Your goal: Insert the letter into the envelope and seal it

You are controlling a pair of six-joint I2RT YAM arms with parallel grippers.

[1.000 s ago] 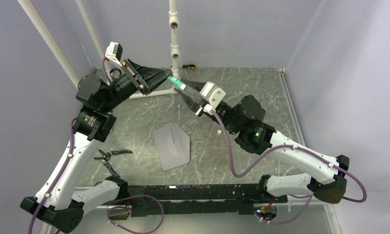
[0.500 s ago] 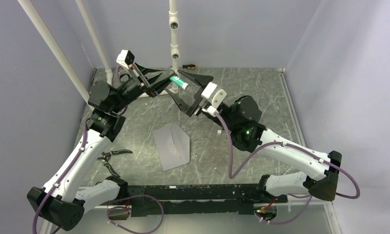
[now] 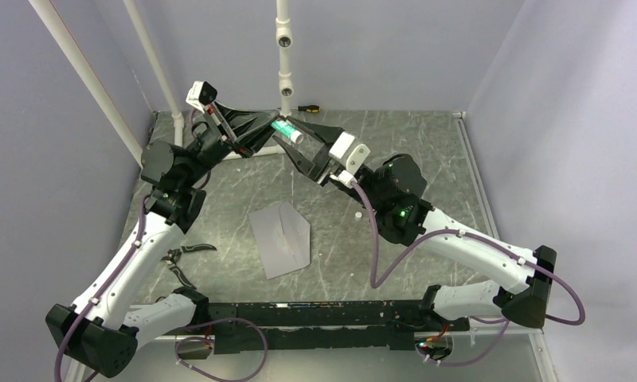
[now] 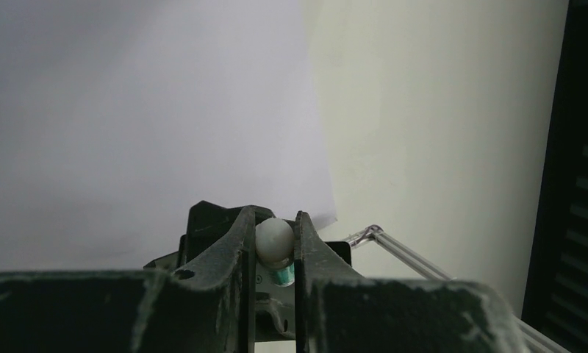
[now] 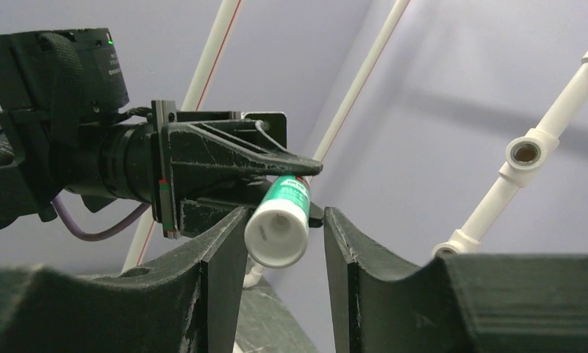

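Right claw (image 5: 282,220) has moved around glue stick (image 3: 286,131) cap, jaws apart; left claw (image 4: 274,218) clamps its body. Likely handing glue stick from left to right claw to seal envelope (image 3: 282,239).

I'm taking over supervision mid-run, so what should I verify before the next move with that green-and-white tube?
1. Grip: left tool shut on the tube: ok.
2. Alignment: right tool straddles the tube's white end: ok.
3. Right tool's hold: not ok, jaws open with a gap showing.
4. Target: envelope uncovered between the arms: ok.
5. Contents: letter inside the envelope: cannot tell, no tan sheet visible.
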